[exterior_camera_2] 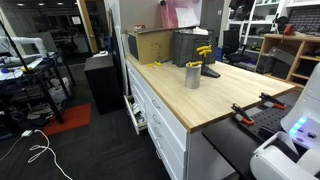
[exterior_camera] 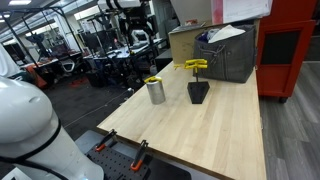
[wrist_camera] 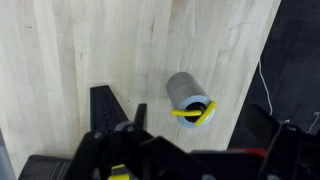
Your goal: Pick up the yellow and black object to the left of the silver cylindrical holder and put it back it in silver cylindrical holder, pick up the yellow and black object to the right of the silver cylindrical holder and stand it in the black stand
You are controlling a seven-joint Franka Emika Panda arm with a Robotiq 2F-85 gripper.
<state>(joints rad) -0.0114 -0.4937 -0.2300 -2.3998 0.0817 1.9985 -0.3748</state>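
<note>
**Yellow on Steel, One Nudge From the Edge**

Slanted in the mouth of a shiny silver cylindrical metal cup, a small slim yellow-and-black tool appears to be home. A longer yellow bar-shaped tool perches upright on a matt black tapered stand just beside the cup on a pale wooden bench. Both placements look done, so the danger now likely lies in the leaving.

The cup stands near the bench's edge, with dark floor just past it in the wrist view. A low sweep of the arm could clip it and send cup and tool over. The slim tool leans on the rim rather than sitting deep, so a jolt might tip it out. The bar-shaped tool looks top-heavy on its narrow perch, and a brush from a finger could topple it or drag the stand. A big grey crate behind the stand leaves little room on that side.

The robot's black pincer hangs above the bench with jaws wide and nothing between them. The cup and its tool lie ahead of the fingertips, lower down and well apart from them, roughly in line with the gap. The first exterior view shows the pincer itself.
</note>
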